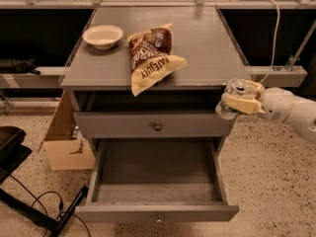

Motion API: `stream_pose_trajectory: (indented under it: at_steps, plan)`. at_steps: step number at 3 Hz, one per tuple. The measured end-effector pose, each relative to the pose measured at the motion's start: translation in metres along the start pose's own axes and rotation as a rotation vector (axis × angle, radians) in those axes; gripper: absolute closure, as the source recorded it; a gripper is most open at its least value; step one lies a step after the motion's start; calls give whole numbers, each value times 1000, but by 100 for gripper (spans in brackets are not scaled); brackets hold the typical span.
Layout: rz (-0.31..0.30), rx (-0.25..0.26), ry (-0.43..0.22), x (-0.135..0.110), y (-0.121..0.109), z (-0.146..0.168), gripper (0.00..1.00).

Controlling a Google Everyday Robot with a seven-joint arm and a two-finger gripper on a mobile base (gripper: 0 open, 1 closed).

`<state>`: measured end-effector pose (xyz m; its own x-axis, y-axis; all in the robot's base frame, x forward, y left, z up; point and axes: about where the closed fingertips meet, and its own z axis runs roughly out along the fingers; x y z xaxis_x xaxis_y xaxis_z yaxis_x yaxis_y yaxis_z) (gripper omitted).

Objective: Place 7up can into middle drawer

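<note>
Okay, the gripper sits at the right edge of the grey cabinet, just off its front right corner and level with the dark gap under the top. Its cream fingers are clamped around the 7up can — silver top showing with the tab, tilted a bit toward the camera, and a pale strip of the body poking out below the fingers. The white arm comes in from the right side of the view. The can is in the air, beside the cabinet, above and to the right of the drawer opening, not over it.

The middle drawer is pulled out toward the camera, a shallow grey tray with a bare floor and a small round knob on the front panel. Above it, the other drawer front is closed.

On the cabinet top: a brown-and-yellow chip bag lies flat, its lower corner hanging over the front edge, and a white bowl sits to its left, near but not touching.

A cardboard box leans against the cabinet's left side on the speckled floor — black cables run across the lower left.
</note>
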<state>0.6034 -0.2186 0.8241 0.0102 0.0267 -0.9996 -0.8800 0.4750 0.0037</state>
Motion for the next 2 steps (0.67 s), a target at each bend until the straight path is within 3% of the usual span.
stream_pose_trajectory:
  at_steps: [1,2]
  plan:
    - [30,-9,9,50,23,2,100]
    - [55,-85,5,153,73,44,100]
